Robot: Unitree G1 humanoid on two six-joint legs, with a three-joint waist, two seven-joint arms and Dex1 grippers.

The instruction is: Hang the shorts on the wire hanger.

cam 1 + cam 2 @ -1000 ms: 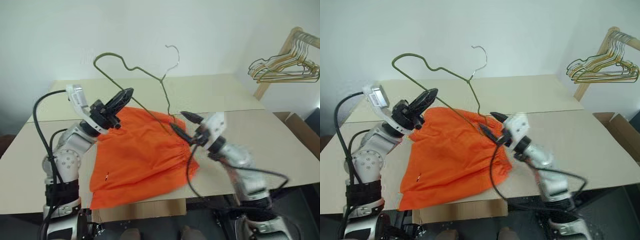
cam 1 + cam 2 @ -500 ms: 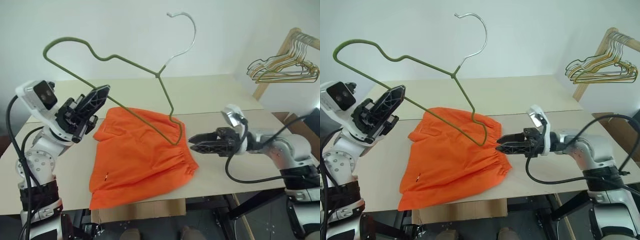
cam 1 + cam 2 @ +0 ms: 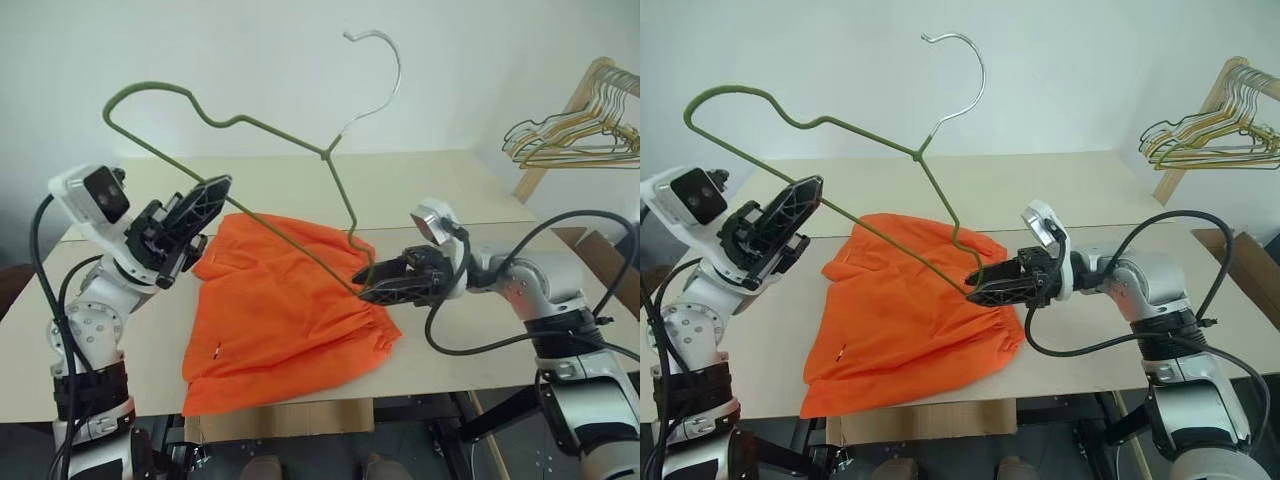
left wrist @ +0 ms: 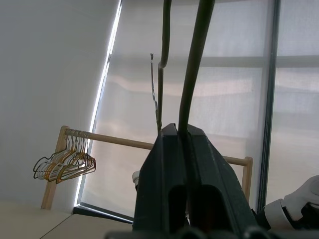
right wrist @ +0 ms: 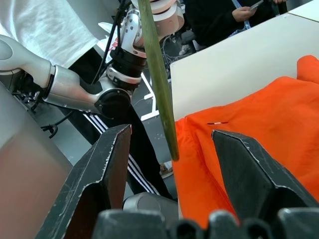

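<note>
The orange shorts (image 3: 280, 310) lie flat on the table, waistband toward my right arm. My left gripper (image 3: 213, 190) is shut on the olive-green wire hanger (image 3: 325, 152) at its bottom bar and holds it tilted above the shorts, silvery hook up. In the left wrist view the wire hanger (image 4: 192, 64) rises out of the shut left gripper (image 4: 182, 132). My right gripper (image 3: 362, 290) reaches in level from the right, open, at the hanger's lower corner over the waistband. In the right wrist view the wire hanger (image 5: 157, 74) stands between the spread fingers (image 5: 107, 169), untouched.
A wooden rack with a bunch of gold and dark hangers (image 3: 575, 135) stands at the right beyond the table (image 3: 480, 200). A cardboard box (image 3: 1240, 260) sits by the table's right edge. The right wrist view shows another robot arm (image 5: 99, 89) and people beyond the table.
The left gripper lifted and tipped the hanger up, so its hook stands higher. The right arm swung out to the right, then brought its open gripper back left to the hanger's lower corner.
</note>
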